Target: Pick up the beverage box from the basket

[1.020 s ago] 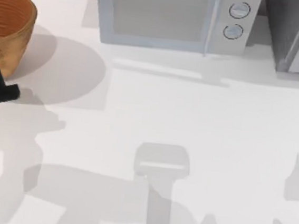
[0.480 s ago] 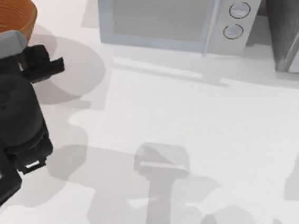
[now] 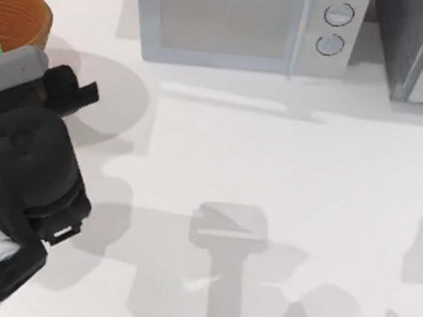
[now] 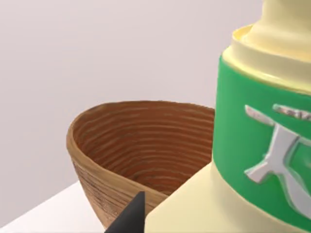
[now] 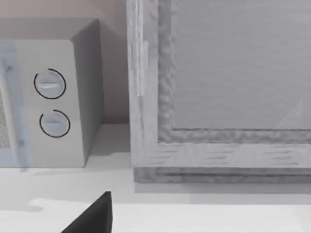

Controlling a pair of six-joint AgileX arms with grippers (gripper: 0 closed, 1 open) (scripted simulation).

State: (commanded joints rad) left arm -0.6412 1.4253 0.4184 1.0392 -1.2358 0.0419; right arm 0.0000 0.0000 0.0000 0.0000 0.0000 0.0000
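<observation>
Beside the basket (image 3: 19, 13) rim, left end effector (image 4: 141, 213) grips the beverage box (image 4: 252, 145).

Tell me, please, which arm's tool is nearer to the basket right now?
Left. The left tool is right beside the basket at the table's far left, with the beverage box against it. The right tool faces the grey cabinet, far right of the basket.

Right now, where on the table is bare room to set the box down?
Free: the wide white table in front of the microwave, out to the right edge. Crowded: the left edge, where the left arm hangs beside the basket with the box.
</observation>
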